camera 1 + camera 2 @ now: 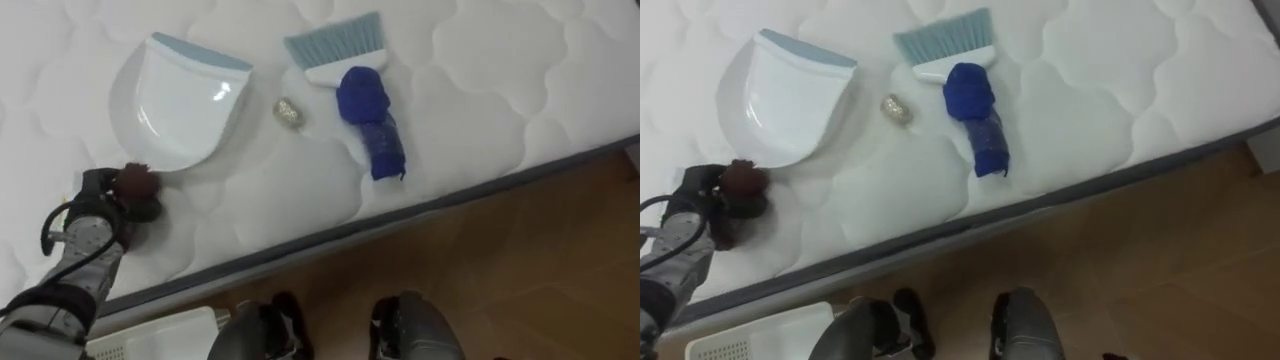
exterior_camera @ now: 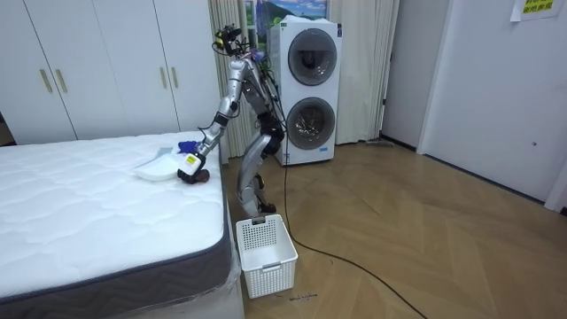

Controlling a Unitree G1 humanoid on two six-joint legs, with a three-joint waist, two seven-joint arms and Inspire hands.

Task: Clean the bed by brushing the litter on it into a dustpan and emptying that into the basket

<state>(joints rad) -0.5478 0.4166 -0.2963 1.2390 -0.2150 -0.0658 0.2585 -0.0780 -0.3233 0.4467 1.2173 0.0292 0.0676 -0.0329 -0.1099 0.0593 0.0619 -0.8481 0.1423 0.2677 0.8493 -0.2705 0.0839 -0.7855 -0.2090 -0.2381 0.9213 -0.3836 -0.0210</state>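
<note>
on the white mattress (image 1: 480,90) we see a white dustpan (image 1: 180,100), a small shiny scrap (image 1: 288,111) just beside it, then a blue-handled brush (image 1: 357,90); our left hand (image 1: 118,200) sits at the dustpan's near end.

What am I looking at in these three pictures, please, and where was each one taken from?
It is a two-legged humanoid robot with two arms and grippers for hands. The room view, from a camera standing in the room, shows it leaning over a bed, with a white basket on the floor alongside. The two eye views come from its head, looking down. On the bed lie a white dustpan, a brush with a blue-wrapped handle and a small crumpled wad between them. Its left hand sits at the dustpan's near end; whether it grips anything is unclear.
</note>
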